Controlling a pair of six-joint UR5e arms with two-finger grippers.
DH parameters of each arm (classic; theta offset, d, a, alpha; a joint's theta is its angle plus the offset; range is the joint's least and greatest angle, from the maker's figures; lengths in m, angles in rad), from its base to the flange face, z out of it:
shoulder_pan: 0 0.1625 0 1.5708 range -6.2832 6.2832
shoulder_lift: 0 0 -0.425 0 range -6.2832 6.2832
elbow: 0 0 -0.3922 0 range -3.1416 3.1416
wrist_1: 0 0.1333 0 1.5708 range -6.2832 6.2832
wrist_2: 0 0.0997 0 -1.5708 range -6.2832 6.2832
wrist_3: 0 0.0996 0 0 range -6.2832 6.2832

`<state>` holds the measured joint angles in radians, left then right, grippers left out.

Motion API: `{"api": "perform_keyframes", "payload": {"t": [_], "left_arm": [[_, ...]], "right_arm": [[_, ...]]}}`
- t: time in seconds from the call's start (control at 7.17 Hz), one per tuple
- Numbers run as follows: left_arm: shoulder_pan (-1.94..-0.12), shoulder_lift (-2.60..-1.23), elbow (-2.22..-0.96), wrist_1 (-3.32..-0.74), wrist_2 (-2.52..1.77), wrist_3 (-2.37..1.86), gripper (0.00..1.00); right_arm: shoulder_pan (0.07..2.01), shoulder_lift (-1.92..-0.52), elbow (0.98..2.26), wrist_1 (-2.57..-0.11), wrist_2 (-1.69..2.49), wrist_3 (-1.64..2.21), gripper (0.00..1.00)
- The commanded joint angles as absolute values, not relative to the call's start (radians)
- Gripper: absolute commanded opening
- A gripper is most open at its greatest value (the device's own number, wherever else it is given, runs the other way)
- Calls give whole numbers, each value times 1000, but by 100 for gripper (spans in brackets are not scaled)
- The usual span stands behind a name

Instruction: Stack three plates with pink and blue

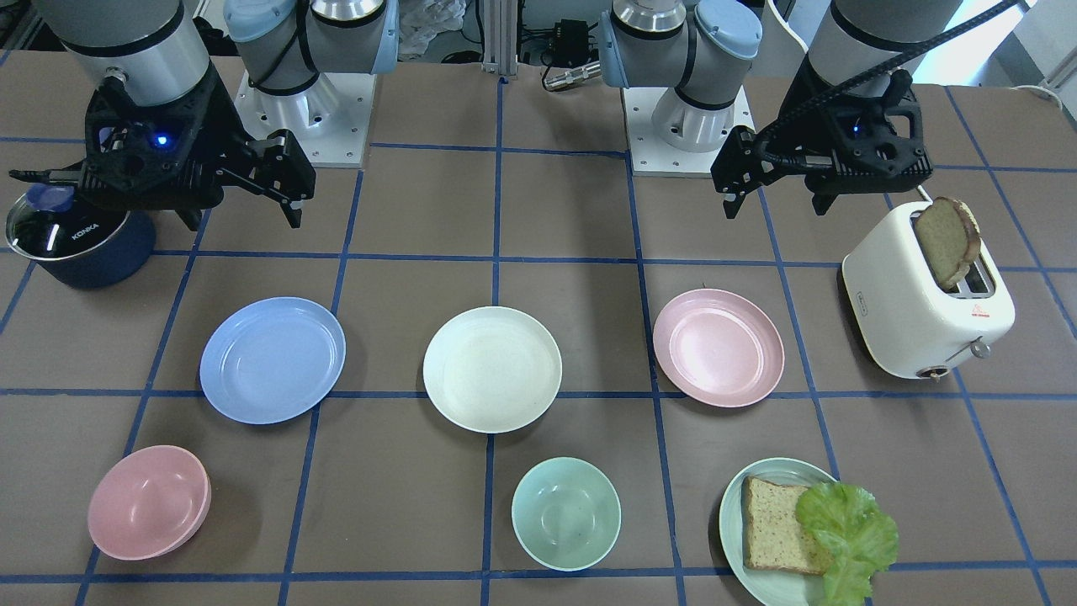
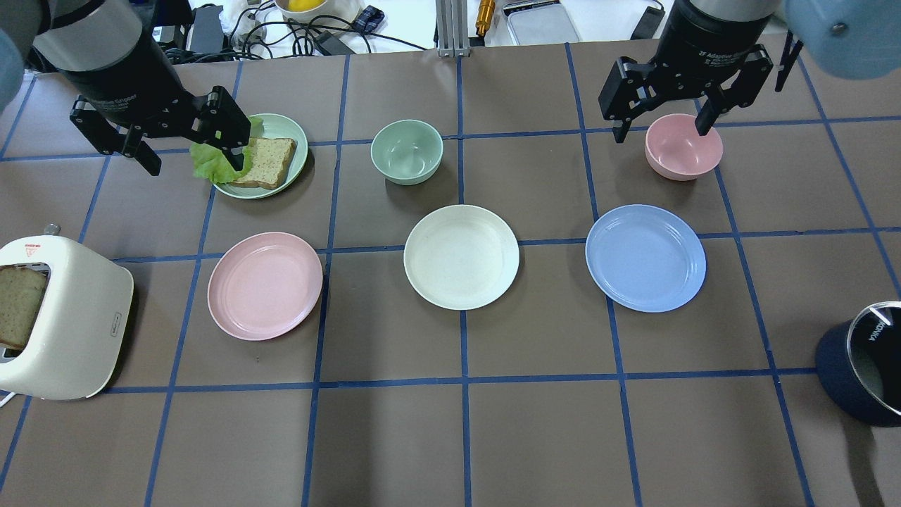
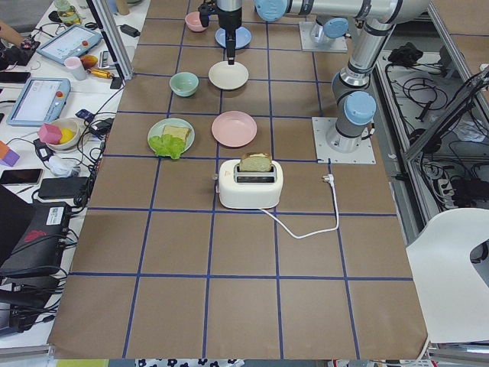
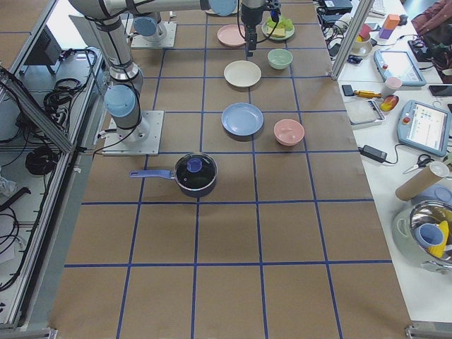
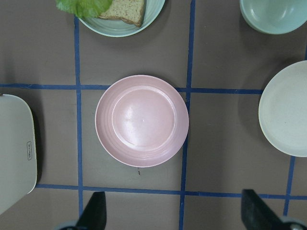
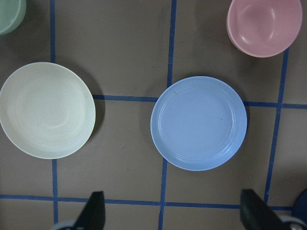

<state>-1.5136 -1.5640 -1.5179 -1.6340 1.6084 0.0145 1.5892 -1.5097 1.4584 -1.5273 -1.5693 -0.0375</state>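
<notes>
Three plates lie apart in a row on the brown table: the pale pink plate [image 2: 265, 285] on the left, the cream-white plate [image 2: 461, 256] in the middle, the light blue plate [image 2: 645, 258] on the right. My left gripper [image 2: 190, 151] is open and empty, held high above the table. In the left wrist view the pink plate [image 5: 141, 120] lies below and ahead of its fingertips [image 5: 96, 208]. My right gripper [image 2: 660, 132] is open and empty, also held high. In the right wrist view the blue plate [image 6: 199, 122] lies below and ahead of it.
A white toaster [image 2: 60, 317] holding a bread slice stands at the left edge. A mint plate [image 2: 292, 130] bears bread and lettuce at the far left. A mint bowl [image 2: 407, 151] and a pink bowl [image 2: 686, 151] stand beyond the plates. A dark blue pot [image 2: 862, 373] sits at the right edge.
</notes>
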Motion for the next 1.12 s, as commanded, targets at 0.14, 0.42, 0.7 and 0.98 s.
{"api": "perform_keyframes", "payload": {"t": [0.14,0.42,0.7,0.98], "left_arm": [[-1513,-1565,-1516,-1628,1600,12,100],[-1514,-1563,-1516,-1631,1604,17,100],[-1513,-1563,-1519,-1631,1606,23,100],[-1508,-1562,-1528,-1628,1600,20,100]], "right_arm": [[1589,-1509,1460,-1549,-1569,-37,100],[1589,-1509,1460,-1560,-1568,-35,100],[1589,-1509,1460,-1559,-1568,-35,100],[1589,-1508,1462,-1560,-1566,-35,100]]}}
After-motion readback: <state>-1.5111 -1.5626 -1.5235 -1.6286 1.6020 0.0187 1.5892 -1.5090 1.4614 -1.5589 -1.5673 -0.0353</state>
